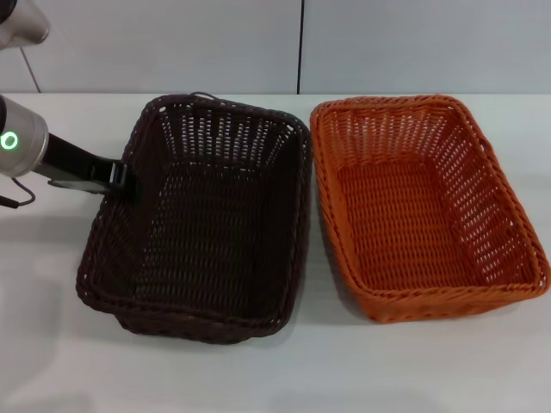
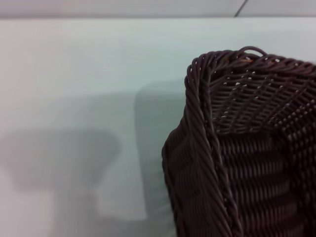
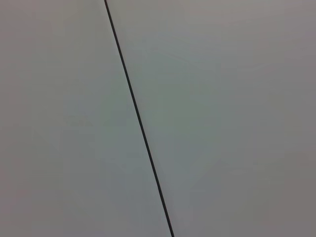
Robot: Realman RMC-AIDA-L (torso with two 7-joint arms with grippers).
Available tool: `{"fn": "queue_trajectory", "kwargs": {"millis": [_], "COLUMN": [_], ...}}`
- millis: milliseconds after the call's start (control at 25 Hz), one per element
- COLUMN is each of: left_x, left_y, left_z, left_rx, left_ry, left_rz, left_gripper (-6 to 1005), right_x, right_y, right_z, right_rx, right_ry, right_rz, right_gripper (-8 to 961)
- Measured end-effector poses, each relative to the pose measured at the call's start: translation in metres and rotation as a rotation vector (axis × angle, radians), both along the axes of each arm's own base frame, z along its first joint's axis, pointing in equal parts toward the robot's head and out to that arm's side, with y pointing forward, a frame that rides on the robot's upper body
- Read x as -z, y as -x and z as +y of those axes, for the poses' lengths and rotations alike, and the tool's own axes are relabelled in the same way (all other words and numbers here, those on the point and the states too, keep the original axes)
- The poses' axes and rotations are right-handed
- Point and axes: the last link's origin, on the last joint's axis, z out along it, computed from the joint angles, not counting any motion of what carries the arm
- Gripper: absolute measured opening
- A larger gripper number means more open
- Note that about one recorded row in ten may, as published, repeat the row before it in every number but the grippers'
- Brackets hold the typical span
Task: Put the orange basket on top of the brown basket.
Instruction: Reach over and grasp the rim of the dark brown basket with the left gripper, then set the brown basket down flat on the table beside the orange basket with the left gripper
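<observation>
The brown basket (image 1: pixel 202 219) stands on the white table, left of centre in the head view. Right beside it, nearly touching, stands the orange basket (image 1: pixel 422 202); both are upright and hold nothing. My left gripper (image 1: pixel 125 179) reaches in from the left and sits at the brown basket's left rim, near its far corner. The left wrist view shows that braided corner of the brown basket (image 2: pixel 237 148) close up, with none of my fingers showing. My right gripper is out of view; its wrist camera shows only a pale wall with a dark seam.
The white table (image 1: pixel 52 344) runs around both baskets, with bare surface in front and to the left. A pale wall with a dark vertical seam (image 1: pixel 300 47) stands behind the table.
</observation>
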Motion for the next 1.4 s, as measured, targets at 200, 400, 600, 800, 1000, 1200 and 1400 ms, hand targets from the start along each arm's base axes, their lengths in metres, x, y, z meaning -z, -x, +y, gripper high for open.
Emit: {"fn": "queue_trajectory", "kwargs": {"millis": [200,400,600,800,1000,1200,1400], "left_x": [-0.006,-0.034,-0.065,-0.094,-0.107,-0.107,-0.1], "left_y": [-0.007,-0.014,-0.026,-0.035,-0.04,-0.041,-0.04], "left_z": [0.0,0.002,-0.001,-0.002,-0.003,-0.007,-0.008], "left_rx": [0.039,0.129,0.225,0.318,0.395,0.444,0.501], "left_ry": [-0.008,-0.037,-0.061,-0.071,-0.035,0.022,0.111], "left_rz": [-0.008,-0.077,-0.151,-0.178,-0.179,-0.148,-0.107], "left_gripper": [214,209,205,206,206,207,207], "right_x": [-0.003,-0.01,-0.013,-0.011,-0.01,-0.009,-0.006], "right_y": [0.002,0.01,0.023,0.027,0.029,0.033,0.034], "right_z": [0.003,0.014,0.025,0.031,0.033,0.035,0.035], "right_rx": [-0.003,-0.024,-0.059,-0.059,-0.061,-0.073,-0.078], "right_ry": [-0.005,-0.023,-0.029,-0.023,-0.022,-0.023,-0.019], "right_rz": [-0.001,0.009,0.009,0.014,0.015,0.016,0.02], "right_gripper": [698,697,697,697,696,696,697]}}
